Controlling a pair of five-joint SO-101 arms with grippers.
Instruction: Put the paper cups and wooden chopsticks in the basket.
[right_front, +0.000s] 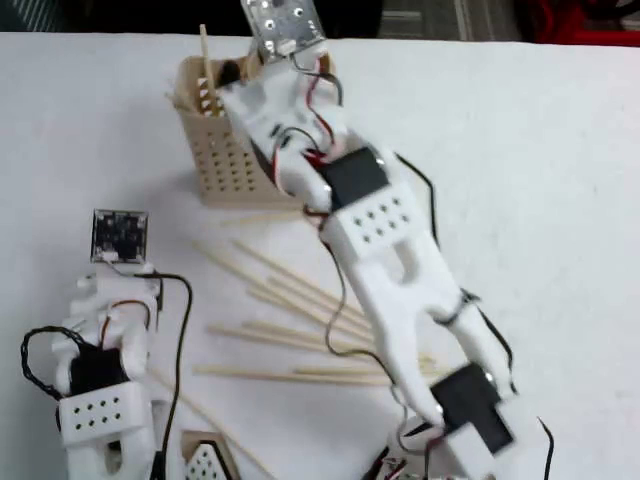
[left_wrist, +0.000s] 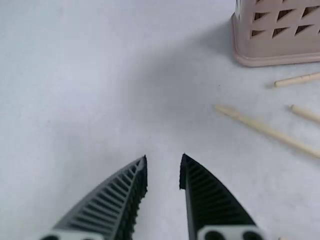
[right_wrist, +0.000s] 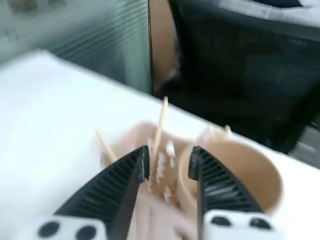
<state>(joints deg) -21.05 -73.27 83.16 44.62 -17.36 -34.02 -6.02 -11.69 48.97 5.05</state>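
Note:
The beige perforated basket (right_front: 215, 150) stands at the back of the table with a chopstick (right_front: 204, 50) sticking up out of it. My right gripper (right_wrist: 167, 165) hangs open just above the basket (right_wrist: 130, 145), over the chopsticks (right_wrist: 160, 122) and a tan paper cup (right_wrist: 240, 170) inside it. The right arm (right_front: 370, 220) stretches across the table to the basket. Several loose wooden chopsticks (right_front: 290, 310) lie on the table beneath it. My left gripper (left_wrist: 163, 172) is open low over bare table, with chopsticks (left_wrist: 265, 130) and the basket's corner (left_wrist: 275, 40) ahead of it.
The left arm (right_front: 100, 380) sits at the front left of the white table (right_front: 540, 150). A second perforated piece (right_front: 205, 460) shows at the front edge. Dark chairs stand behind the table's far edge.

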